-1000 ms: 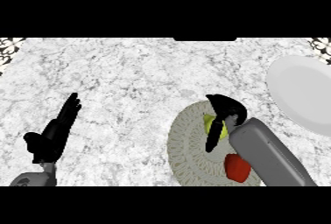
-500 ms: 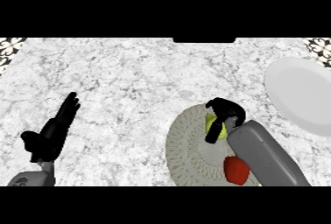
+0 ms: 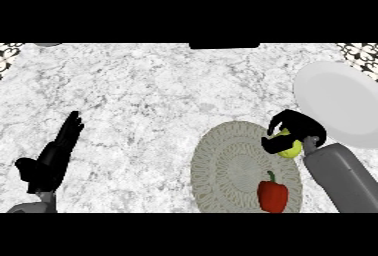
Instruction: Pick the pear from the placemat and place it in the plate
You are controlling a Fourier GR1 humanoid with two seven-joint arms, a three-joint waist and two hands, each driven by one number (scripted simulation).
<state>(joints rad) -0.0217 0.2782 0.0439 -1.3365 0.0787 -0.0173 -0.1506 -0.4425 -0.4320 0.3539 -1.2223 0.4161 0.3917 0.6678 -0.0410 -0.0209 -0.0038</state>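
Two hands: on my feed I have the left hand [image 3: 49, 159] at the lower left of the frame and the right hand [image 3: 295, 125] right of centre.
Right hand state: grasping the pear [image 3: 290, 149]; its black fingers curl over the fruit's top and left side, and only the lower yellow-green part shows beneath them.
Left hand state: released, fingers straight and pointing up the frame, resting near the lower left edge and holding nothing.
Pear position: at the upper right rim of the placemat [image 3: 229, 162], between the mat's centre and the plate. I cannot tell whether it is touching the mat or lifted off it.
Placemat: round, pale woven, lower centre-right on the desk [image 3: 148, 90].
Plate: white [image 3: 339, 100], upper right of the frame, just beyond the right hand and partly cut by the frame's edge; nothing lies on the part I can see.
Red pepper: [image 3: 273, 196] lying on the lower part of the placemat, stem up the frame, apart from the pear.
Right forearm: grey [image 3: 343, 175], coming in from the lower right to just beside the mat's right rim.
Desk surface: white and grey marble.
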